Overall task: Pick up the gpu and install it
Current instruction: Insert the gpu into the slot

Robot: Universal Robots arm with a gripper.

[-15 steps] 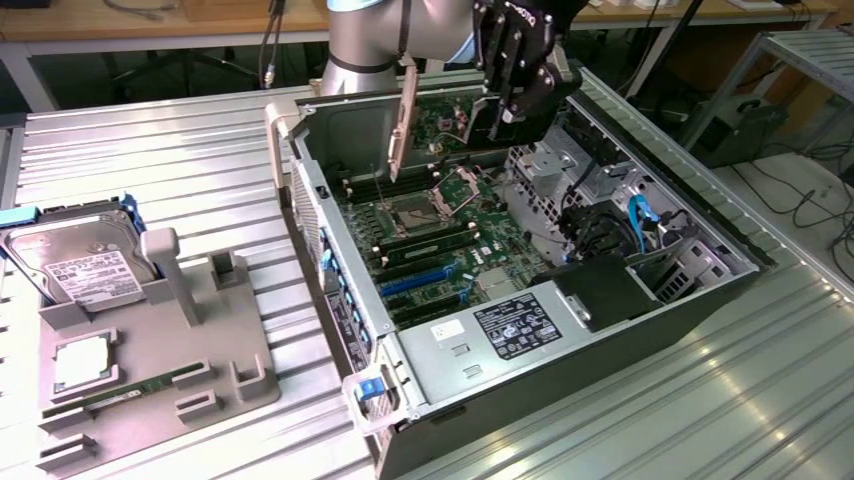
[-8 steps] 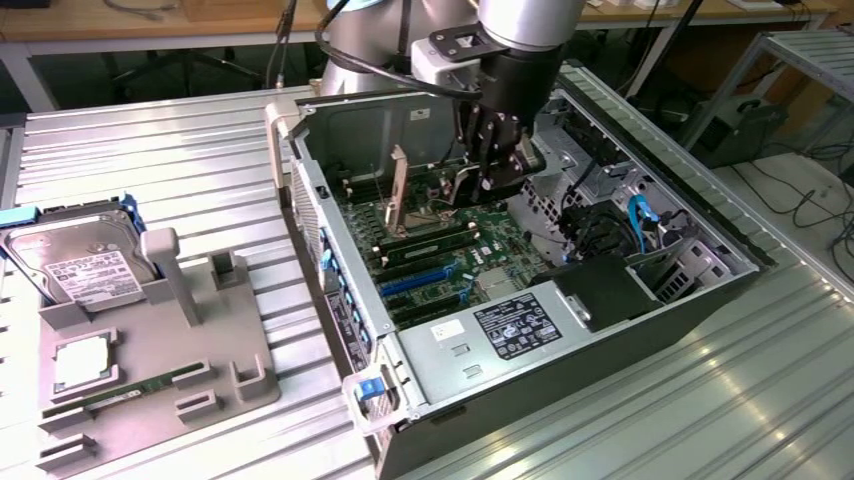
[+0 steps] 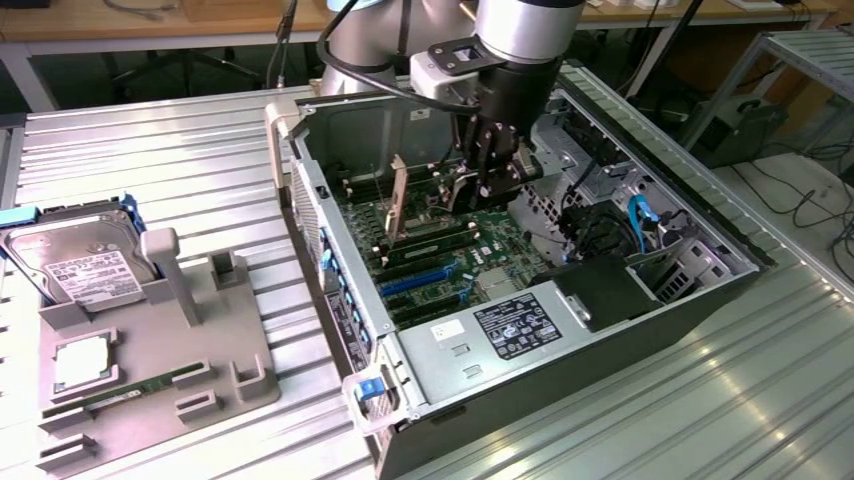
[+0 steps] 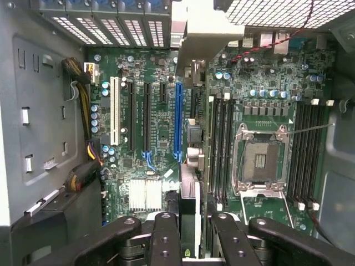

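Inside the open PC case (image 3: pixel 334 190), the gpu (image 4: pixel 189 210) sits edge-on between the gripper's fingers (image 4: pixel 166 238), so the gripper (image 4: pixel 189 244) is closed partway and clamped on the card's top edge rather than shut all the way. In the wrist view the card runs as a thin strip straight away from the camera, with its silver end bracket (image 4: pixel 202 33) at the far end, up against the row of rear slot covers (image 4: pixel 111 25).

The bit that really matters is the lineup: the card's long axis looks parallel to the expansion slots, and the long blue slot (image 4: pixel 178 119) lies just beside it, on the side away from the empty CPU socket (image 4: pixel 260 160). So the card seems a touch off to one side of that slot, not seated in it yet, though how high it hangs above the motherboard (image 4: pixel 155 133) is hard to judge.

From the exterior view the gripper (image 3: pixel 487 185) reaches down into the middle of the case. Outside the case, toward the exterior view's left, the grey parts tray (image 3: pixel 134 390) holds a hard drive (image 3: pixel 80 255).
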